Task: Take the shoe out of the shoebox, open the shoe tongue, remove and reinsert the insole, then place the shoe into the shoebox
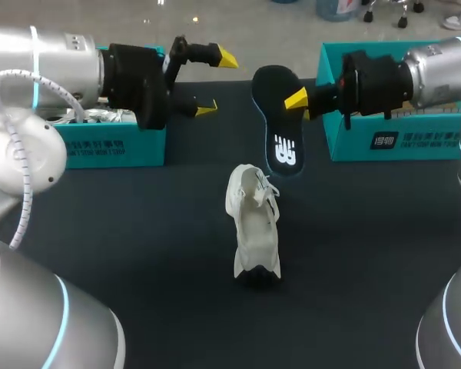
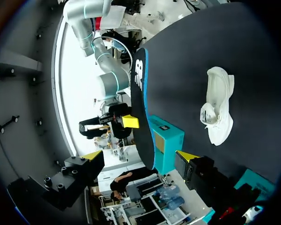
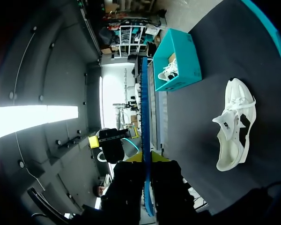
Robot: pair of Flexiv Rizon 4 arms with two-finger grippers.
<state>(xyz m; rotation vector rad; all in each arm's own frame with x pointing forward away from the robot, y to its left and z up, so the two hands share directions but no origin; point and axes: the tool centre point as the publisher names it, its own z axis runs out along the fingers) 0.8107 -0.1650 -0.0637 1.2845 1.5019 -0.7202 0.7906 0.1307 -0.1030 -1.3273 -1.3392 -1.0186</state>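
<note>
Dark table [image 1: 138, 254], white shoe [image 1: 255, 223], right claw [image 3: 147, 158] gripping insole [image 1: 280, 131]

The shoe [image 1: 255, 223] is seen in white with black patches. Behind the shoe, the insole [image 1: 278, 115] is black, edged in blue and marked with a white logo. The left shoebox [image 1: 115, 147] and the right shoebox [image 1: 403, 142], either side of the shoe, are teal with black print; the table [image 1: 138, 254] is dark.
</note>
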